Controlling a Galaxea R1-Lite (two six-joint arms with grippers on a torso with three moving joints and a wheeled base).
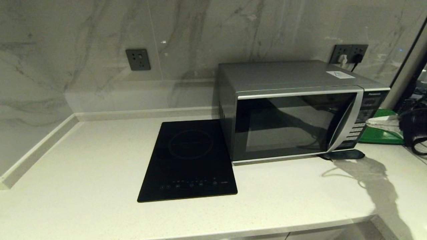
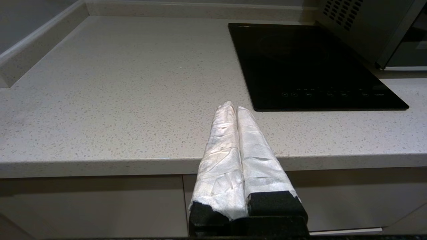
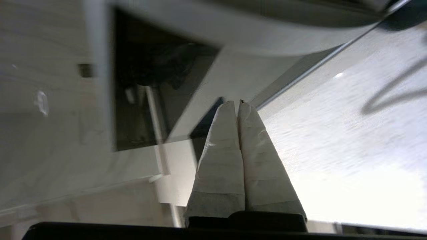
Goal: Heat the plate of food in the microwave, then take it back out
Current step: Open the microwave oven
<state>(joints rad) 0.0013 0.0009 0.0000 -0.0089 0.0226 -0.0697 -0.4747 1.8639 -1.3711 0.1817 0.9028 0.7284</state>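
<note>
You had the microwave (image 1: pixel 293 113) shut on the bench (image 1: pixel 83 173), beside the hob (image 1: pixel 188 160), and the plate of food was nowhere in view. Pulling the curved handle (image 1: pixel 343 123) carelessly could have shoved the oven sideways. Your left hand (image 2: pixel 232 106) and right hand (image 3: pixel 234 104) were both clenched, empty.

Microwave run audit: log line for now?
microwave: door shut | plate: unseen | left gripper: shut, at counter edge | right gripper: shut, empty
</note>
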